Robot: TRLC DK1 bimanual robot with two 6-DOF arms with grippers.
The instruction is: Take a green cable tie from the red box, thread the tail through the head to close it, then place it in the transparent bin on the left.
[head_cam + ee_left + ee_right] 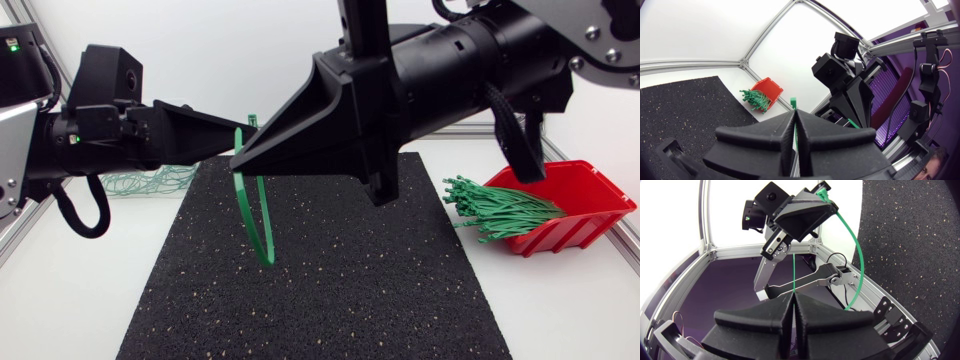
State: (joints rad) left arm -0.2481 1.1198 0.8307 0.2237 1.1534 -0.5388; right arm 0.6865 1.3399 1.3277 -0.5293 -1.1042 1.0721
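Left arm (100, 140): comes in from the left side, above the back edge of the mat; its jaws are clamped on the head end of the cable tie, and a short green stub pokes out past their tips.
Right arm (480, 60): reaches past the middle, tip to tip with the left arm's jaws; its jaws are pressed together on the strap of the same cable tie.
Cable tie (255, 215): green, held in the air by both arms; it bows down in a loop above the mat without touching it. Whether the tail has passed through the head cannot be told.
Red box (590, 195): on the desk at the right, just beside the mat.
Spare ties (500, 210): a green bundle lying in the red box, the ends sticking out over its front edge towards the mat.
Bin (150, 182): clear, at the left behind the left arm, with green ties inside.
Mat (320, 280): black and speckled, in the middle of the desk.
Desk (560, 300): white.
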